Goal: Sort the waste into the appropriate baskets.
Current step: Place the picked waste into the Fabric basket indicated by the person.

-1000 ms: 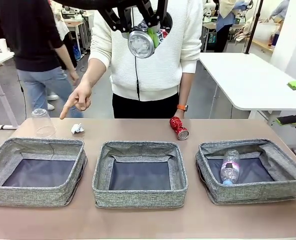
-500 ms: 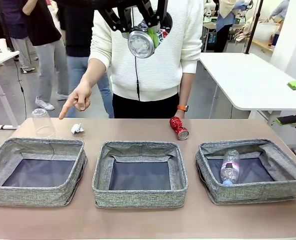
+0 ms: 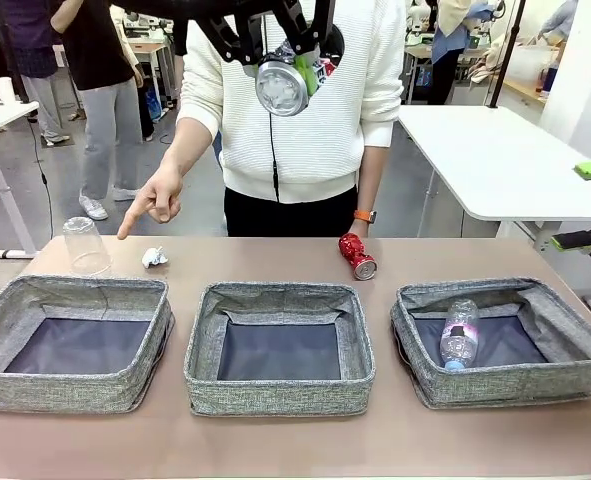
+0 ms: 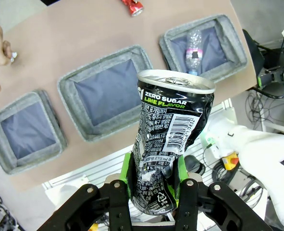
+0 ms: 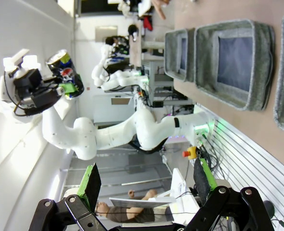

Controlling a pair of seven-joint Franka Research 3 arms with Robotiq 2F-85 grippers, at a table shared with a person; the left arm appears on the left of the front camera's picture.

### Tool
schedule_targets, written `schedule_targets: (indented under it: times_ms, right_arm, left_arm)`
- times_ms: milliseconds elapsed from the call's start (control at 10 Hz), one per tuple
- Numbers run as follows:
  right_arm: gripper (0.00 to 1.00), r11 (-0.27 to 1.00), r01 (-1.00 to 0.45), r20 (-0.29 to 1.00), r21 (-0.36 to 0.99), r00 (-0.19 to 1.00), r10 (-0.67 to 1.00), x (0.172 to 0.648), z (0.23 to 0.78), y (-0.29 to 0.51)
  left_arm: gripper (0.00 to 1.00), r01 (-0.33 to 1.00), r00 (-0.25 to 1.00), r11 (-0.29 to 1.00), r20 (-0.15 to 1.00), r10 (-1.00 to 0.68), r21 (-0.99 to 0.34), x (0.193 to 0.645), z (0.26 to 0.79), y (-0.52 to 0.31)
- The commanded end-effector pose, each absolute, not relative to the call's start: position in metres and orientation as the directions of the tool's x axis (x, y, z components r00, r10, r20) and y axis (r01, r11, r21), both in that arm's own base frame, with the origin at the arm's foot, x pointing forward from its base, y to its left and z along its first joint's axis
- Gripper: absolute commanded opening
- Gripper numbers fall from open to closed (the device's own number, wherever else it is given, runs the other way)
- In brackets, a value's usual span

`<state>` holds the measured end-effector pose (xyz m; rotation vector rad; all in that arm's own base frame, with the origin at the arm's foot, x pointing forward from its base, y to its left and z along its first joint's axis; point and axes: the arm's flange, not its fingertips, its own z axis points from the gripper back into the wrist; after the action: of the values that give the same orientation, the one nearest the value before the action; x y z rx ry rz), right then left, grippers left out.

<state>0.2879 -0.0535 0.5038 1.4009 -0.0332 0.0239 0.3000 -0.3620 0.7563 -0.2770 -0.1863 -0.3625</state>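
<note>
Three grey woven baskets are counted in a row on the worktop [image 3: 275, 445]: the left basket [image 3: 65, 392], the middle basket [image 3: 275, 397] and the right basket [image 3: 505, 388], all rectangular, shallow and dark-bottomed. Five pieces of waste are counted: two cans, one bottle, one cup, one paper ball. The black can [image 4: 175, 125], dented at the waist and printed with white text and a barcode, is clamped between the green pads of the left tool [image 4: 154, 180], high at 12 o'clock in the front view. The crushed red can [image 3: 357, 256] is laid on the worktop at 1 o'clock of the middle basket. The clear bottle [image 3: 459, 335] with a pink label is laid inside the right basket. The clear cup [image 3: 85, 246] is stood mouth-down at 12 o'clock of the left basket, with the crumpled white paper ball [image 3: 155, 258] near it at 3 o'clock. A person's hand [image 3: 155, 200] is pointed downward above the paper ball. The right tool [image 5: 145, 185] is spread wide apart, with nothing held
</note>
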Motion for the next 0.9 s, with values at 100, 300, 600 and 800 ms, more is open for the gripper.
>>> schedule_targets:
  times_ms: [100, 300, 600, 800]
  right_arm:
    - [1.00, 0.153, -0.054, 0.054, 0.987, 0.999, 0.002, 0.289, 0.507, -0.054]
    - [1.00, 0.153, -0.054, 0.054, 0.987, 0.999, 0.002, 0.289, 0.507, -0.054]
    - [1.00, 0.153, -0.054, 0.054, 0.987, 0.999, 0.002, 0.289, 0.507, -0.054]
    - [1.00, 0.153, -0.054, 0.054, 0.987, 0.999, 0.002, 0.289, 0.507, -0.054]
  left_arm:
    - [0.39, 0.373, 0.919, 0.898, 0.228, -0.323, -0.233, 0.300, 0.756, -0.362]
    - [0.39, 0.269, 0.947, 0.963, 0.190, -0.260, -0.022, 0.286, 0.727, -0.248]
    - [0.39, 0.137, 0.988, 0.946, 0.115, -0.107, -0.295, 0.237, 0.613, -0.086]
    - [0.39, -0.006, 0.992, 0.905, 0.113, 0.060, -0.425, 0.219, 0.534, -0.027]
